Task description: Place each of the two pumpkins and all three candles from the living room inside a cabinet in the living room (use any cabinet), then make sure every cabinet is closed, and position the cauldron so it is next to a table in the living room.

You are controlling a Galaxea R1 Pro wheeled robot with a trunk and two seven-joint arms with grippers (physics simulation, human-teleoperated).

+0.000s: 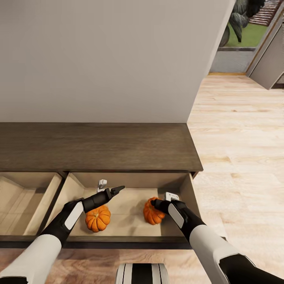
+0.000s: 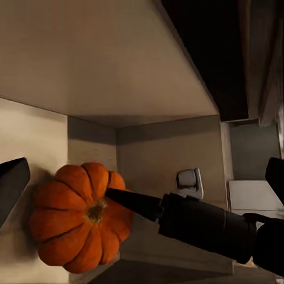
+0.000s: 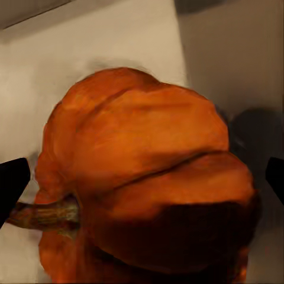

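Right pumpkin [image 1: 152, 215] tipped, stem sideways.

Home: wooden cabinet [image 1: 98, 146], plank floor [image 1: 236, 130]

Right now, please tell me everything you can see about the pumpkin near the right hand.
The right pumpkin is small, orange and ribbed, with a short brownish stem. It looks tipped on its side, the stem pointing sideways. It lies on the pale floor of the open drawer in the dark wood cabinet, apart from the other pumpkin. The right hand is directly over it, open, with fingertips on either side; contact cannot be confirmed.
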